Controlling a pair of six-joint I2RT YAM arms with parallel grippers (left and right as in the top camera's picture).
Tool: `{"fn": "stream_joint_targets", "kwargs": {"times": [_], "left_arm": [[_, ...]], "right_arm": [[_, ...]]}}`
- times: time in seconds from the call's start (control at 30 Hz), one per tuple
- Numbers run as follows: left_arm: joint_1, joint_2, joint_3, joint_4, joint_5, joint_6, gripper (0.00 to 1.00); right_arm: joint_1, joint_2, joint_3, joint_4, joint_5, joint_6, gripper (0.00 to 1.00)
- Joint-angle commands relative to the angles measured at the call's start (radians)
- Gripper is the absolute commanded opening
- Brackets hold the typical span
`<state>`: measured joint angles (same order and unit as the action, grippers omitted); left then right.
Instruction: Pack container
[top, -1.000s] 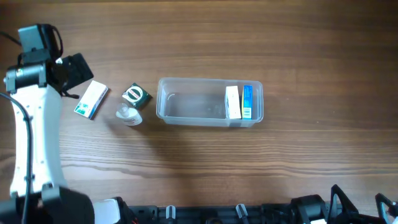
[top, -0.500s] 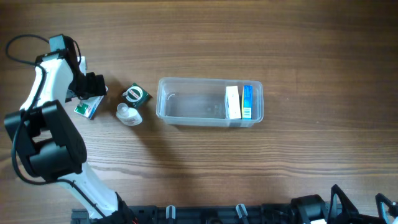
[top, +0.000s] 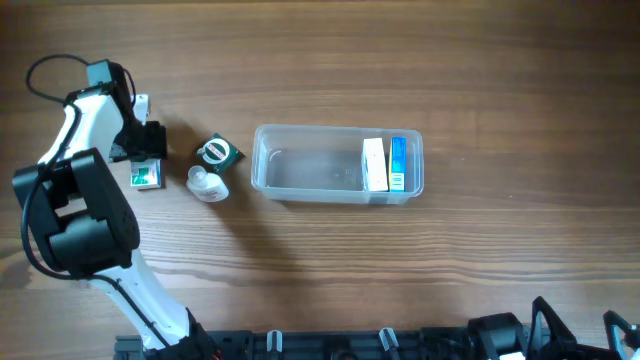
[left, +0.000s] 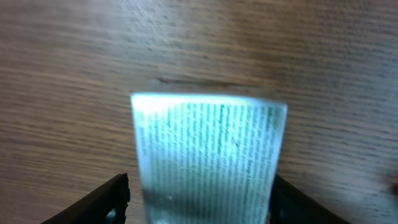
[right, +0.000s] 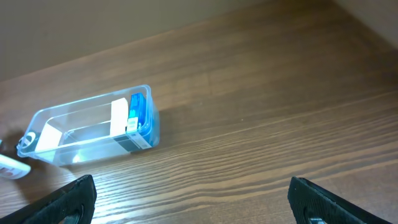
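Note:
The clear container (top: 300, 165) stands at the table's middle, with a white box (top: 374, 163) and a blue box (top: 398, 163) upright at its right end. It also shows in the right wrist view (right: 68, 127). My left gripper (top: 148, 160) is at the far left, down over a white box with green print (top: 147, 177). In the left wrist view the fingers (left: 200, 202) stand on either side of this box (left: 208, 143), with a small gap on the left. My right gripper (right: 196, 205) is open and empty over bare wood, away from the container.
A dark green round-topped item (top: 217, 152) and a small white bottle (top: 207, 184) lie between the white-green box and the container's left end. The left arm's white body (top: 75, 200) covers part of the table's left side.
My left arm has swung in and lowered its gripper onto the white-green box, which now lies straighter than before. The container and its contents have not moved.

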<state>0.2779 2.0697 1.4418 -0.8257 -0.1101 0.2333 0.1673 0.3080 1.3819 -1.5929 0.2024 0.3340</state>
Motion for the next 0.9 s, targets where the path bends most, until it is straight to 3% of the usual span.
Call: {"fn": "stream_joint_targets", "kwargs": {"times": [0.0, 0.27, 0.37, 0.53, 0.77, 0.87], "left_arm": [[0.009, 0.015, -0.005, -0.019, 0.031, -0.089, 0.67], [0.009, 0.024, -0.054, -0.027, 0.095, -0.138, 0.61], [0.009, 0.024, -0.058, -0.027, 0.095, -0.143, 0.44], [0.009, -0.024, -0.035, -0.076, 0.095, -0.198, 0.31], [-0.006, -0.240, 0.103, -0.269, 0.106, -0.272, 0.31], [-0.040, -0.396, 0.140, -0.318, 0.107, -0.272, 0.36]], "right_arm": [[-0.004, -0.012, 0.002, 0.002, -0.010, -0.016, 1.00], [-0.004, -0.012, 0.002, 0.002, -0.010, -0.016, 1.00], [-0.004, -0.012, 0.002, 0.002, -0.010, -0.016, 1.00], [-0.004, -0.012, 0.002, 0.002, -0.010, -0.016, 1.00], [-0.004, -0.012, 0.002, 0.002, -0.010, -0.017, 1.00], [-0.004, -0.012, 0.002, 0.002, -0.010, -0.016, 1.00]]}}
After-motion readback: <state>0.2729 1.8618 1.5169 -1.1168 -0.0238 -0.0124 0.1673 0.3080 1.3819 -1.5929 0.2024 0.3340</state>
